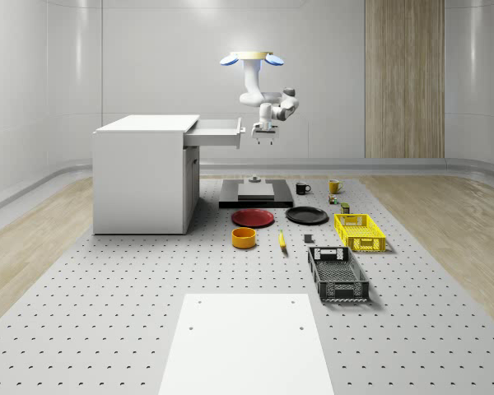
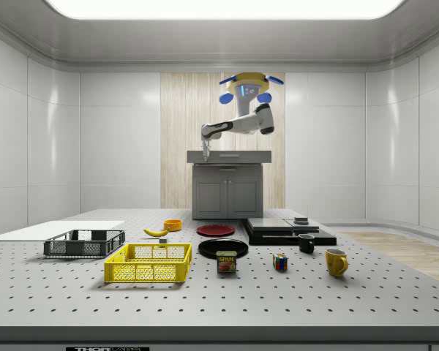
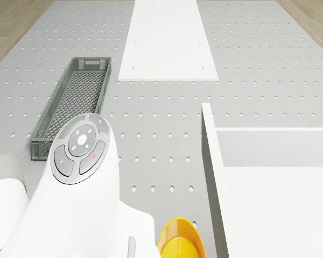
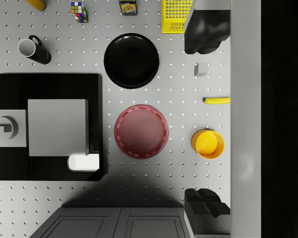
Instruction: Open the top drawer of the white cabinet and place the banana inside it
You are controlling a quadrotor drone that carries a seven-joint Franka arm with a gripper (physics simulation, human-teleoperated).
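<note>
The white cabinet (image 1: 140,177) stands at the whole-scene view's left with its top drawer (image 1: 218,127) pulled out. My drone (image 1: 251,58) hovers just beyond the drawer's front, above the black platform. The arm hangs down and the gripper (image 1: 263,134) sits close beside the drawer front, open, with nothing between its fingers. In the wrist view the two black fingers (image 4: 206,32) stand wide apart next to the drawer's front panel (image 4: 246,119). The yellow banana (image 1: 281,239) lies on the table below, near the orange bowl (image 4: 208,144); the banana (image 4: 217,100) peeks out beside the panel.
A red plate (image 1: 253,217) and a black plate (image 1: 306,216) lie right of the cabinet. A black platform with a grey block (image 1: 255,193) sits behind them. A yellow basket (image 1: 359,232), a grey crate (image 1: 337,274), two mugs and a white panel (image 1: 243,346) share the table.
</note>
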